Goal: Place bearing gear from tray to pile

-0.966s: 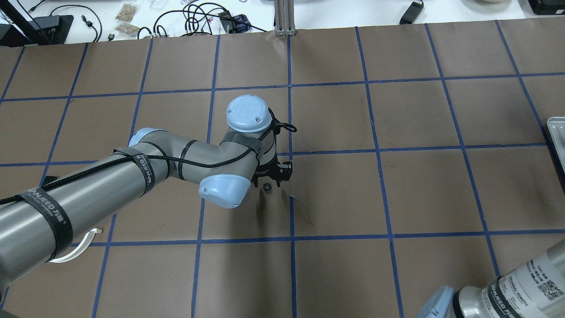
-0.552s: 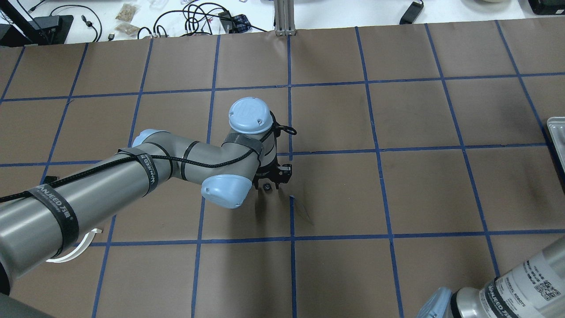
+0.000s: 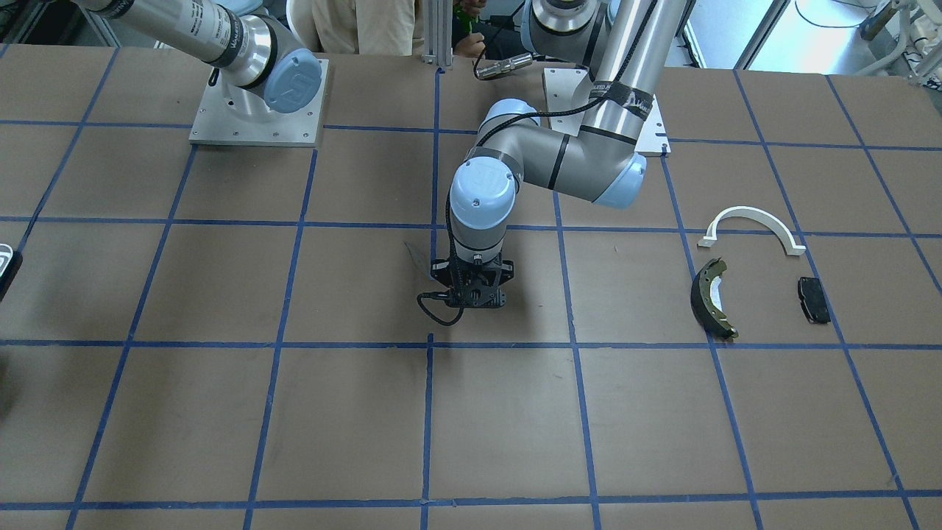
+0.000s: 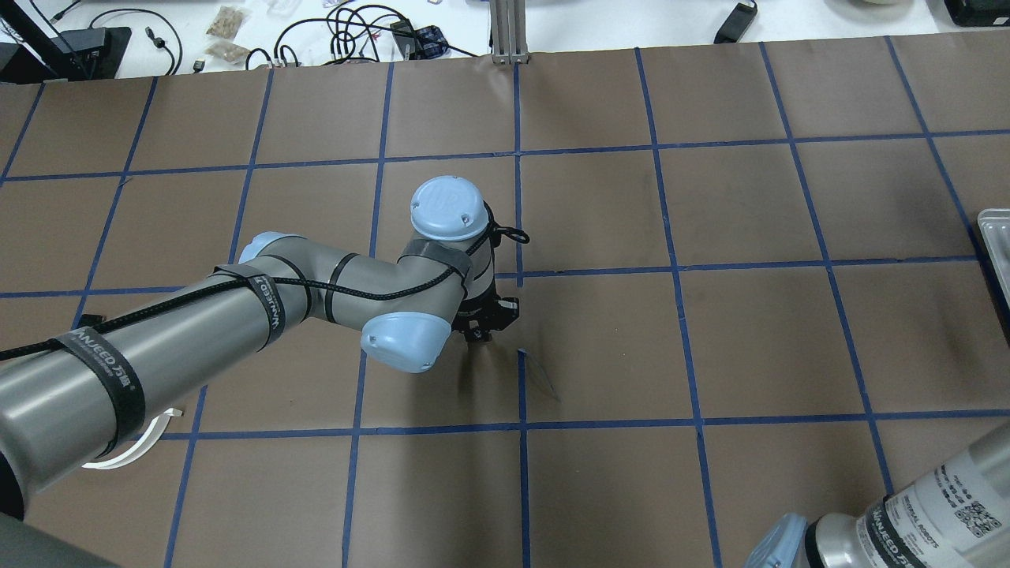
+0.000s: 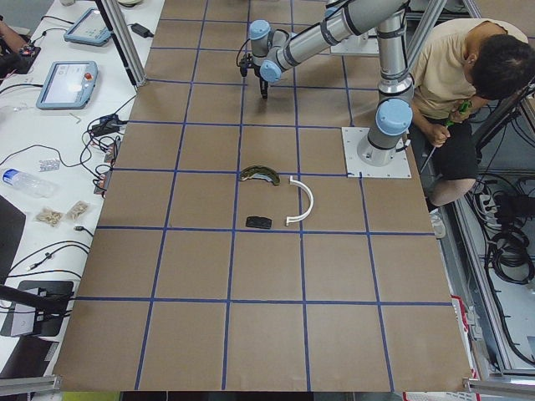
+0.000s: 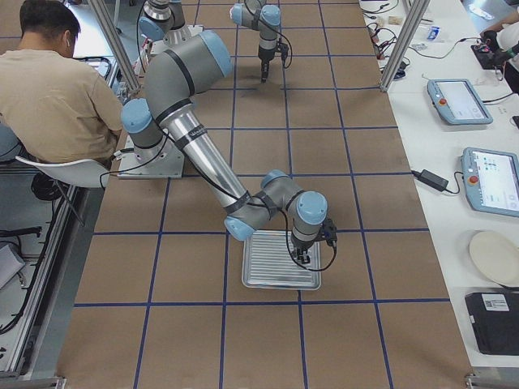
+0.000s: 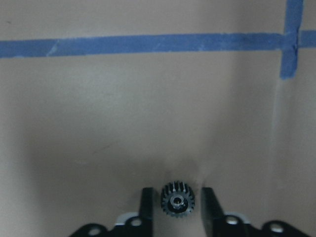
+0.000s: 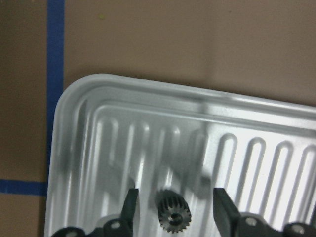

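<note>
1. Farthest to my own left lies the pile: a white semicircular arc bracket [image 3: 745,211], a dark curved brake shoe [image 3: 703,298] with an olive inner face, and a small black rectangular pad [image 3: 813,299]. They sit near one another but apart on the brown paper-covered table [image 4: 757,339] with its blue tape grid.
2. At the table's middle my left gripper [image 7: 177,195] points straight down, its fingers parted narrowly and gripping nothing. A small dark toothed metal gear [image 7: 177,199] stands on the paper between them, bore upward, with a thin gap on each side.
3. That is the relation that matters: this gear sits squarely inside my left fingers, and the pile is well apart from it, off toward my left. My left arm is the nearer one to the pile, so I judge it should close, lift and carry that way.
4. Far to my right, my right gripper [image 8: 175,195] hangs over the ribbed silver metal tray [image 8: 163,94], fingers spread wide and empty. A second toothed gear [image 8: 174,211] rests on the tray between them, about as near one finger as the other, so I think a grasp there would need no centring first.
</note>
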